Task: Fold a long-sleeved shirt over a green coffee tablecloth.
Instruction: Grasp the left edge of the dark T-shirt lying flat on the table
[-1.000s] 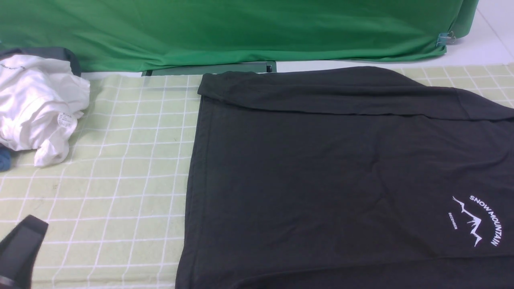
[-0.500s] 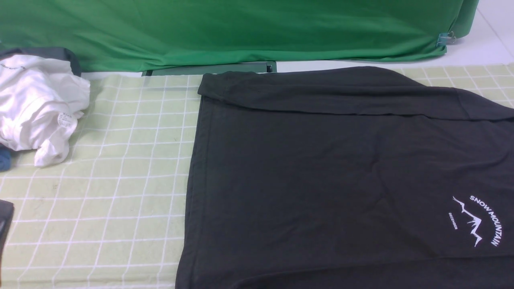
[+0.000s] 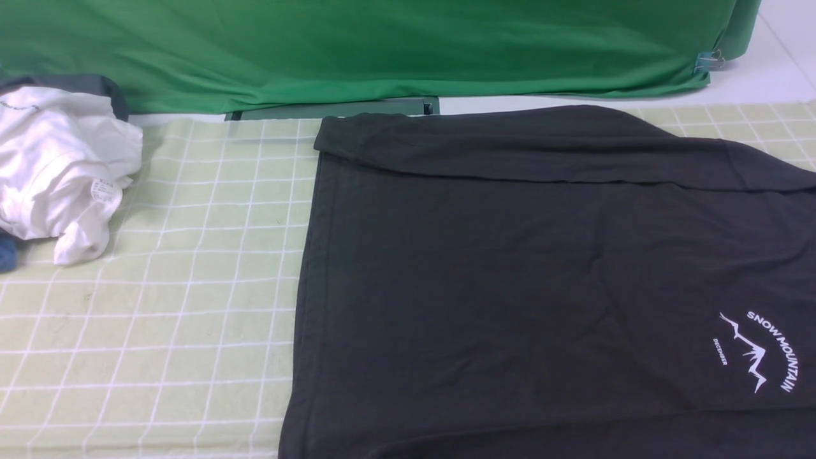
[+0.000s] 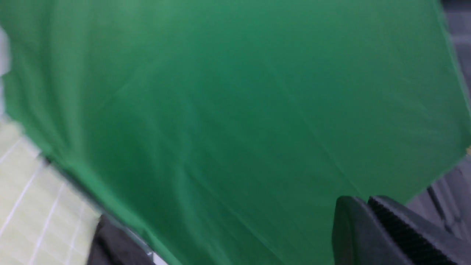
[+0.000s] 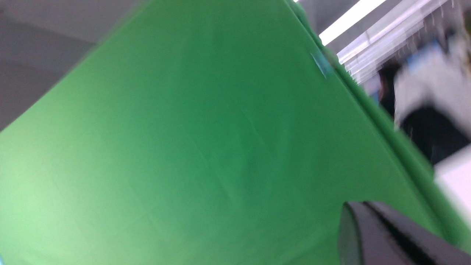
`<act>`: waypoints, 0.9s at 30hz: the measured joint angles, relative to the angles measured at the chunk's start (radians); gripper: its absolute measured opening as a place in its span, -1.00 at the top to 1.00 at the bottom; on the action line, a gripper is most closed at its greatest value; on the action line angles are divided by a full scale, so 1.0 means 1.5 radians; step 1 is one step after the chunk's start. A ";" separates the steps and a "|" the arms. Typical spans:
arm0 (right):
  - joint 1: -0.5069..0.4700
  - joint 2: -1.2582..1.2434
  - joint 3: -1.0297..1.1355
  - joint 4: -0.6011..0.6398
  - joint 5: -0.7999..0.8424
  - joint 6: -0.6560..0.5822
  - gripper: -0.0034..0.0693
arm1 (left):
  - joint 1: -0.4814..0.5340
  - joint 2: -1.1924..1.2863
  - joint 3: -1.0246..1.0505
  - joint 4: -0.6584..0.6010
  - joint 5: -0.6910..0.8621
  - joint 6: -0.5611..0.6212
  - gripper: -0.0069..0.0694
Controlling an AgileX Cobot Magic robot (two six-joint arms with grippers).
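The black long-sleeved shirt (image 3: pixel 542 274) lies flat on the pale green gridded tablecloth (image 3: pixel 178 287), filling the middle and right of the front view. Its far edge is folded over, and the white "SNOW MOUNTAIN" print (image 3: pixel 762 350) sits at the near right. Neither arm shows in the front view. My left gripper (image 4: pixel 366 200) is shut and empty, raised and facing the green backdrop; a corner of the tablecloth (image 4: pixel 25 206) and of the shirt (image 4: pixel 114 246) shows below it. My right gripper (image 5: pixel 358 204) is shut and empty too, also facing the backdrop.
A crumpled white garment (image 3: pixel 60 169) with a label tag lies at the far left on the cloth, with grey and blue fabric under it. The bright green backdrop (image 3: pixel 382 44) hangs behind the table, held by a clip (image 3: pixel 707 62) at its right corner.
My left gripper has drawn back out of the front view at the lower left. The shirt has not moved.
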State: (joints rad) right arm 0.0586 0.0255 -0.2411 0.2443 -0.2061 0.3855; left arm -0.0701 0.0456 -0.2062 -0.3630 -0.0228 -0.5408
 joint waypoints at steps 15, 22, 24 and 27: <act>0.000 0.470 -0.476 -0.013 0.835 -0.424 0.90 | 0.000 0.604 -0.347 -0.179 0.649 0.503 0.73; 0.000 0.541 -0.470 -0.004 0.868 -0.438 0.89 | -0.073 0.716 -0.260 -0.296 0.617 0.606 0.73; 0.000 0.545 -0.470 -0.002 0.861 -0.438 0.89 | -0.119 0.733 -0.230 -0.298 0.558 0.591 0.73; 0.000 0.546 -0.470 -0.001 0.842 -0.437 0.88 | -0.220 0.785 -0.203 -0.286 0.486 0.554 0.73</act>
State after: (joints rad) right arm 0.0586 0.8445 -0.9466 0.2424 1.0562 -0.2707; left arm -0.4007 1.2231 -0.5100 -0.7924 0.7066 0.2900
